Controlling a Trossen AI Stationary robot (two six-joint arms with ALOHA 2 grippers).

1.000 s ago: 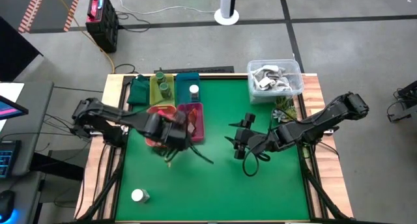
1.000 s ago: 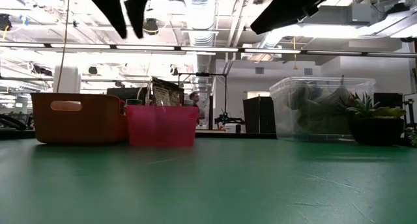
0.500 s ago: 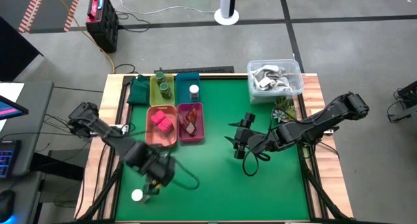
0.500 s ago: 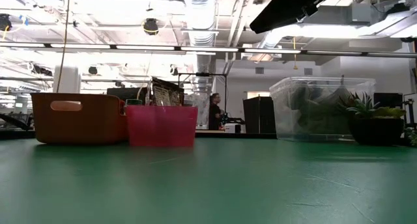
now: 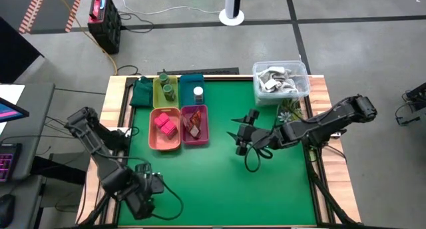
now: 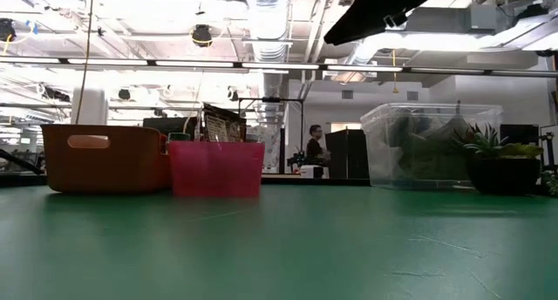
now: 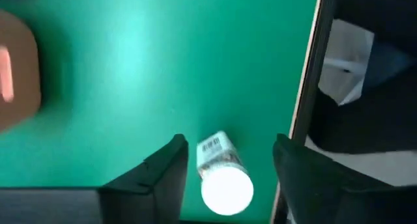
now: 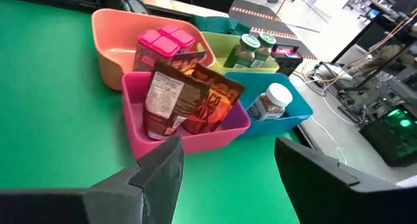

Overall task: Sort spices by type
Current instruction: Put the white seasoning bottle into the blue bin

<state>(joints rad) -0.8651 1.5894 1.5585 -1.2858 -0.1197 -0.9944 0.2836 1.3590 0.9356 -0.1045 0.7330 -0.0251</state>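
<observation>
A white-capped jar (image 7: 220,172) sits on the green mat near the table's near-left corner, with its cap toward the left wrist camera. My left gripper (image 7: 228,146) (image 5: 143,192) hangs over it, open, one finger on either side and touching nothing; in the high view the gripper hides the jar. My right gripper (image 5: 240,141) (image 8: 228,149) waits open above mid-table. Pink-red blocks (image 8: 164,43) lie in the orange tray (image 5: 154,141), reddish-brown packets (image 8: 186,100) in the magenta tray (image 5: 203,124), dark green jars (image 8: 251,48) in the yellow-green tray (image 5: 158,90), and a second white-capped jar (image 8: 270,100) in the blue tray (image 5: 189,82).
A clear tub of grey-white items (image 5: 280,81) and a small spiky plant (image 5: 289,110) stand at the far-right corner. A dark green tray (image 5: 140,92) sits left of the yellow-green one. The table's wooden near edge (image 7: 306,94) runs close beside the jar. A person walks in the room behind (image 6: 314,147).
My left arm has swung from above the orange and magenta trays toward the table's near-left corner and now hangs over the lone white-capped jar. The jar has stayed where it was. My right gripper has edged slightly toward the trays.
</observation>
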